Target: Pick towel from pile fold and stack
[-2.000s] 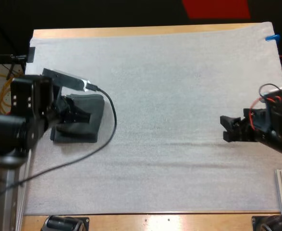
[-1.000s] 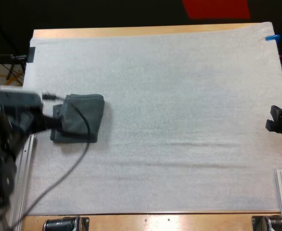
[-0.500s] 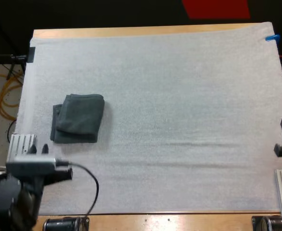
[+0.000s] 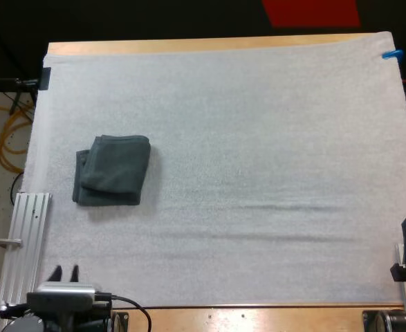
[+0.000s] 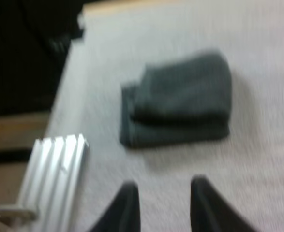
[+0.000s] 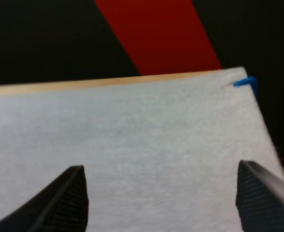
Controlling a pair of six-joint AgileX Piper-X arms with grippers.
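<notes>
Both arms have pulled back toward the near side: the left end effector (image 4: 66, 271) has come away from the folded towel (image 4: 113, 170) to the near left corner of the mat (image 4: 258, 124), fingers apart and empty. The right end effector (image 6: 159, 169) has retreated to the near right edge, released, fingers wide apart. The towel lies flat on the mat's left part on the worktop (image 4: 189, 45), well apart from both.
</notes>
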